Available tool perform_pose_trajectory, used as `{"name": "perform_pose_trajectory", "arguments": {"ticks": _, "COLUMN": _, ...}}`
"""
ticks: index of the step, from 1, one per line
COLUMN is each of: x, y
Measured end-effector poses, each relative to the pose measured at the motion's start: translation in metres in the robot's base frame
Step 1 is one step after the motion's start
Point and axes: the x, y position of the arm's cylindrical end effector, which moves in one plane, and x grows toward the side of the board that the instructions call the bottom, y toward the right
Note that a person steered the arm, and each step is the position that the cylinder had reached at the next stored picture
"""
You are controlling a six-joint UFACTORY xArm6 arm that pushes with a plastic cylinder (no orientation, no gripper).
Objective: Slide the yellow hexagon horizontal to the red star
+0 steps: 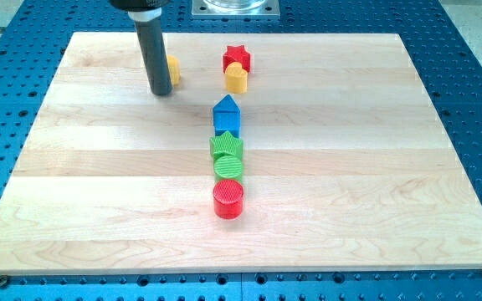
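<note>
Yellow hexagon [172, 70] is sitting at the view's upper left, half hidden behind the rod, with the arm's bare, gripperless tip [161, 92] touching its left side, holding nothing. Further right, the red star [236, 57] is waiting with a yellow heart [236, 79] touching it; an off-centre push risks the hexagon slipping past the tip or knocking that heart
</note>
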Motion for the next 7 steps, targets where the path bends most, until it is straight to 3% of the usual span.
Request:
{"name": "perform_pose_trajectory", "arguments": {"ticks": 2, "x": -0.012, "y": -0.053}}
{"name": "perform_pose_trajectory", "arguments": {"ticks": 4, "x": -0.032, "y": -0.020}}
{"name": "perform_pose_trajectory", "arguments": {"ticks": 6, "x": 0.000, "y": 0.038}}
{"name": "perform_pose_trajectory", "arguments": {"ticks": 7, "x": -0.002, "y": 0.122}}
